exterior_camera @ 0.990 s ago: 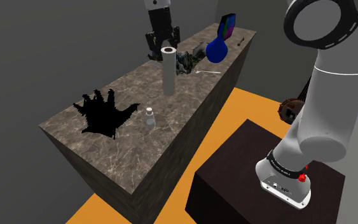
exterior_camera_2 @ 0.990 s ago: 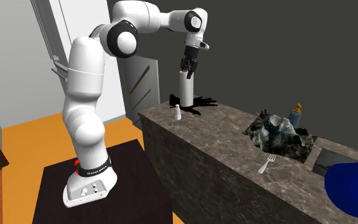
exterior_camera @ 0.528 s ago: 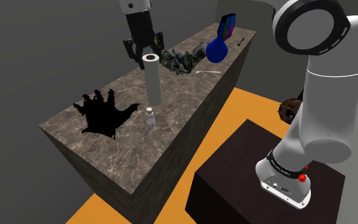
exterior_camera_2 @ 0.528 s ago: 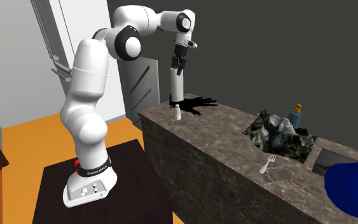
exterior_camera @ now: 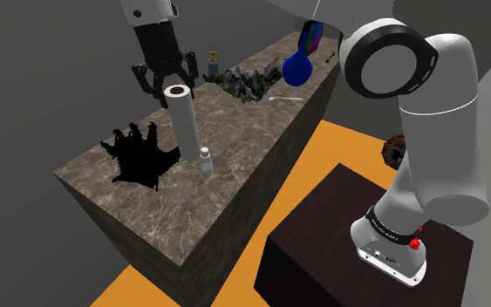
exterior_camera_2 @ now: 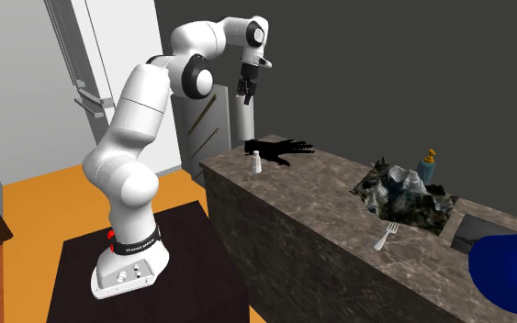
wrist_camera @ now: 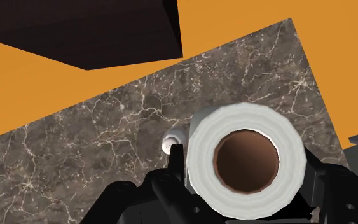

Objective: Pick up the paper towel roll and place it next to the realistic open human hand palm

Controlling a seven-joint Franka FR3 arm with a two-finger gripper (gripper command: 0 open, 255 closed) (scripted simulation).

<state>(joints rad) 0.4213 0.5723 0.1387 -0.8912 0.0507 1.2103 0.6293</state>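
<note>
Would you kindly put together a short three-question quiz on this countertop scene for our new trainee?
1. True or false: the robot's hand clasps the upright paper towel roll at its top end.
2. Which thing stands on the counter right beside the roll? A: a red mug. B: a small white bottle. C: a banana.
3. In one word, what colour is the open-palm model lying on the counter?

Key: 1 true; 2 B; 3 black.
</note>
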